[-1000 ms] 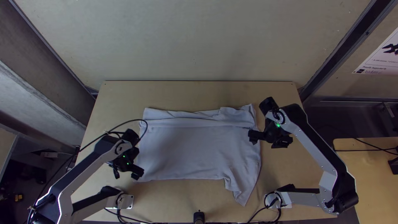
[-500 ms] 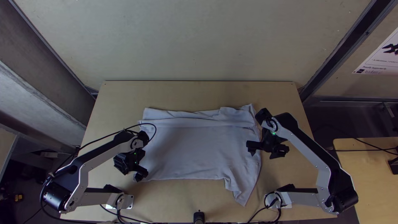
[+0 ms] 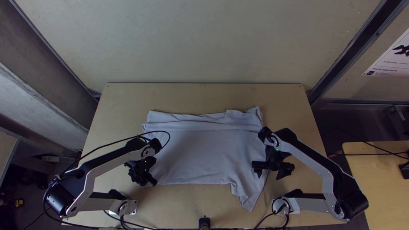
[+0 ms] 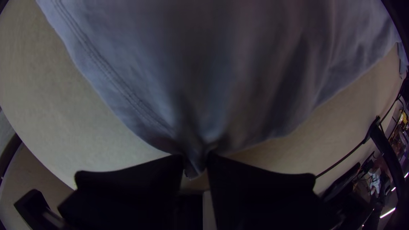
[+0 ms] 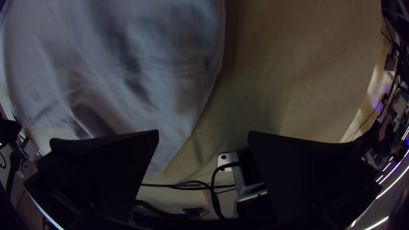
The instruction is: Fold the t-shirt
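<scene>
Fingers of the left gripper are pinching the near left corner of the pale T-shirt, almost meeting around bunched cloth. The right gripper is hovering above its right edge, fingers wide apart, holding nothing. Crosswise, the garment is lying on the wooden table.

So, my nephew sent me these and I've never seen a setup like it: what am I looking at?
These are two robot arms at a wooden table. The top view looks steeply down from above the table's near edge; each wrist view comes from a camera on one arm, with that arm's black fingers at the bottom. On the table lies a pale t-shirt, mostly flat, with a band folded along its far side and a tail trailing near-right. The left gripper pinches its near-left corner area. The right gripper is open by its right edge, holding nothing.
</scene>
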